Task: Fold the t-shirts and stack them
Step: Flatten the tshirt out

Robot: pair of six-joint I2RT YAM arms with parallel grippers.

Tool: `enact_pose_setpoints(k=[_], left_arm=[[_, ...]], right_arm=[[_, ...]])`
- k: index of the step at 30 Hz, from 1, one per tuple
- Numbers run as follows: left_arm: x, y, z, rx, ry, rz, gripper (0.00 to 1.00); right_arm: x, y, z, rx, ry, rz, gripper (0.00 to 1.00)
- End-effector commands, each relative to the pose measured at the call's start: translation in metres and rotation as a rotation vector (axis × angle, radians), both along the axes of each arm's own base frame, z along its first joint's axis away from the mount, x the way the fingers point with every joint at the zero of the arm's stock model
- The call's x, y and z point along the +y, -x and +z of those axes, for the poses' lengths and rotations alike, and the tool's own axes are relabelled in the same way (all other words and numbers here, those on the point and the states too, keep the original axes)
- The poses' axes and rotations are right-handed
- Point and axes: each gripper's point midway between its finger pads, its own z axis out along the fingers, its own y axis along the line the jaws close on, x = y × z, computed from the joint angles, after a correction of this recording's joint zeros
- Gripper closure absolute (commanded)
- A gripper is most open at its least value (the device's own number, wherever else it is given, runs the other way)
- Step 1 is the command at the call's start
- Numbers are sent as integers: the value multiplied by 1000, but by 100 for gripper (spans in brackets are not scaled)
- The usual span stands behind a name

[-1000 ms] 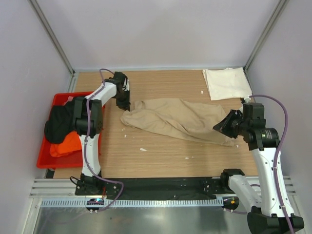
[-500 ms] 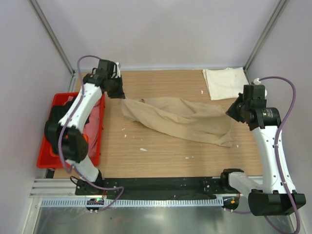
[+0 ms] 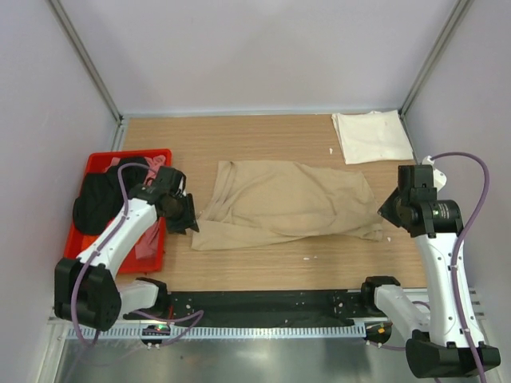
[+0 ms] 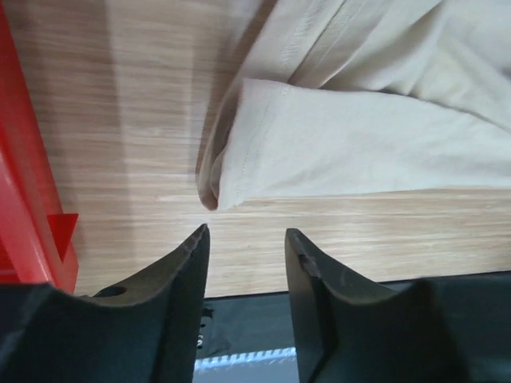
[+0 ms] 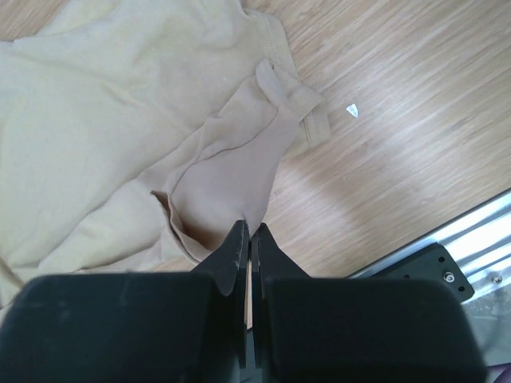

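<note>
A tan t-shirt [image 3: 287,203] lies spread across the middle of the table, its left end folded over. My left gripper [image 3: 190,226] hovers at its near left corner, open, with bare wood between the fingers; the sleeve hem [image 4: 319,152] lies just beyond the left gripper [image 4: 246,235]. My right gripper [image 3: 385,211] is at the shirt's near right corner. In the right wrist view the right gripper [image 5: 249,229] is shut on a pinch of the tan cloth [image 5: 231,167]. A folded cream-white t-shirt [image 3: 371,136] rests at the back right.
A red bin [image 3: 128,153] stands at the table's left edge with a black t-shirt [image 3: 96,203] bunched inside; its wall [image 4: 16,159] is close to my left fingers. Small white scraps [image 3: 306,258] dot the wood. A black strip [image 3: 263,303] runs along the near edge.
The left gripper carried its end of the tan shirt from the back left towards the near left, then opened and let go. The shirt now lies flatter. The right gripper stayed shut.
</note>
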Motion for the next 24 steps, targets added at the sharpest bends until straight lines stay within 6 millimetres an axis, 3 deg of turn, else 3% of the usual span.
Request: enact_pose_setpoints(k=[1,6,13,16,24], left_arm=[[-4,-18,39,-146,22,23,52],[-5,-35,49,-181,-2,-21,50],[-8,-59,7,-63,-54,-16,54],[-19,-66,-2,-54,-6,-22,55],[-12,-68,-34,8,-65,-83,51]], right_arm=[[-3,4,6,-27,10,-14,99],[3,6,5,-51,-17,4,99],[18,0,7,-101,-83,61,99],[21,-2,8,-110,-95,69,99],[24,-8,7,-119,-100,89,99]])
